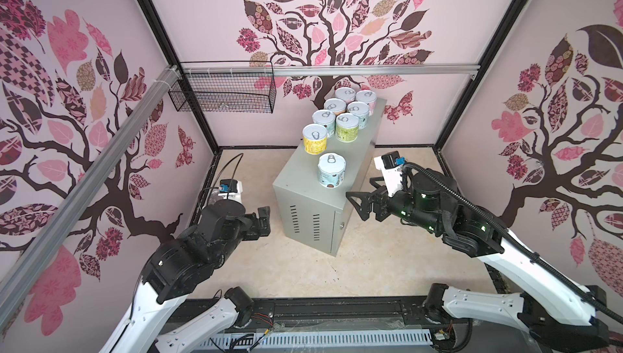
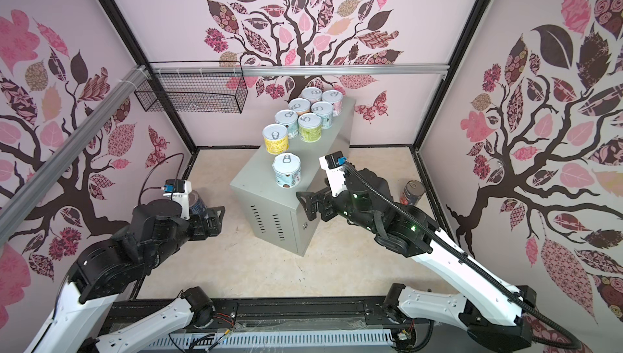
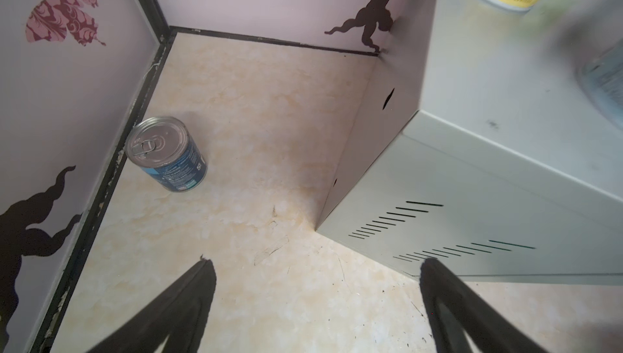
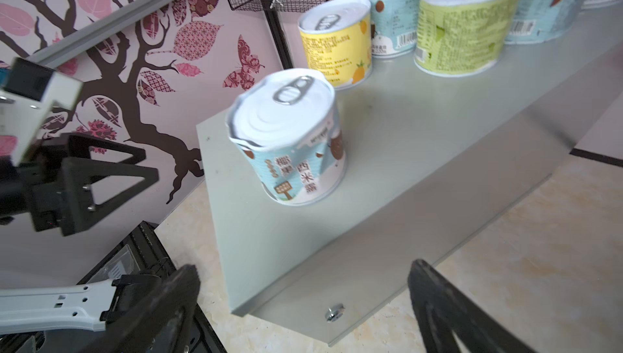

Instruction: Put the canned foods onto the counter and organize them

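The counter [image 1: 300,176] is a long grey metal box standing on the floor. Several pastel canned foods stand on its far half. A light-blue can [image 1: 331,170] stands alone nearer the front, behind it a yellow one [image 1: 315,139]. A taller blue can [image 3: 167,154] stands on the floor by the left wall. A dark can with red tomatoes [image 2: 412,193] stands on the floor near the right wall. My left gripper [image 3: 315,262] is open and empty over bare floor, left of the counter. My right gripper [image 4: 303,265] is open and empty at the counter's front right corner, short of the light-blue can [image 4: 290,139].
A black wire basket [image 1: 222,90] hangs from the aluminium rail [image 1: 371,71] at the back left. Patterned walls close in three sides. The arms' black base rail [image 1: 337,311] runs along the front. Bare floor [image 1: 371,260] lies in front of the counter.
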{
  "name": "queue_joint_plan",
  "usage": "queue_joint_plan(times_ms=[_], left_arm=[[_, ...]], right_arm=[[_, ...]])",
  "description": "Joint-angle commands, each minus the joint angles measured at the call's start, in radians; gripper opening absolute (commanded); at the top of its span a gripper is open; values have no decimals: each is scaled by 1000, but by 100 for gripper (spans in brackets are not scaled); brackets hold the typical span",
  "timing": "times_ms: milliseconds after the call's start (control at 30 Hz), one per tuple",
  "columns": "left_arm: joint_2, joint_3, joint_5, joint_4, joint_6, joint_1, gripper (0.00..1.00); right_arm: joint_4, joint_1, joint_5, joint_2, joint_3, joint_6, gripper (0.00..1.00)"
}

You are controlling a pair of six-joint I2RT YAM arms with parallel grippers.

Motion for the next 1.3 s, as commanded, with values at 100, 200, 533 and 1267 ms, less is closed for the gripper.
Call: queue_joint_plan(times_ms=[100,200,533,1267], left_arm=[[-61,-145,306,125,20,297,98],[-77,-231,526,173,37,497,98],[-136,-416,674,276,10,634,98],[-182,-434,699,305,17,571,98]], right_arm=[[-51,35,116,99,118,-39,100],[-62,35,142,147,156,-47,100],[-55,35,187,291,254,-59,100],[-50,-104,198,425,331,-45,76]])
